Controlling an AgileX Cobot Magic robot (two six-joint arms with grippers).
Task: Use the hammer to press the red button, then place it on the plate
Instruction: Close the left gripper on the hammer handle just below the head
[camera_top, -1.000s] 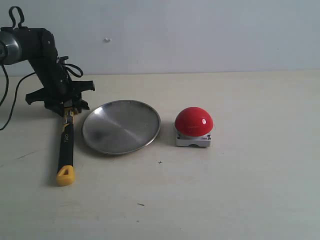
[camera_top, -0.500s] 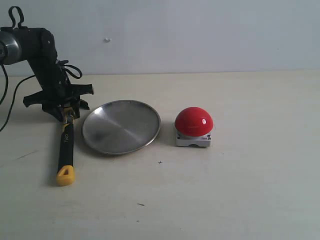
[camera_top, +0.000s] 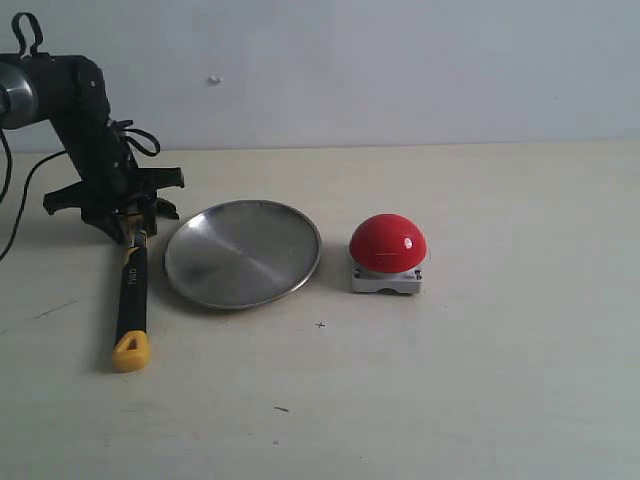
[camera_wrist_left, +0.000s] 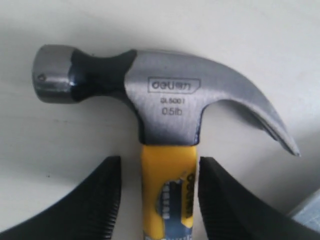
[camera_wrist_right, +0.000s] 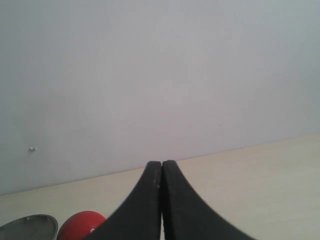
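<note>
left gripper spread – jaws either side of the yellow handle neck, gaps showing | hammer lying flat, left of exterior frame – head stamped "deli", "DL5001", "0.5lb" | plate just right of the handle | red button right of plate, apart | right gripper pressed together, empty
</note>
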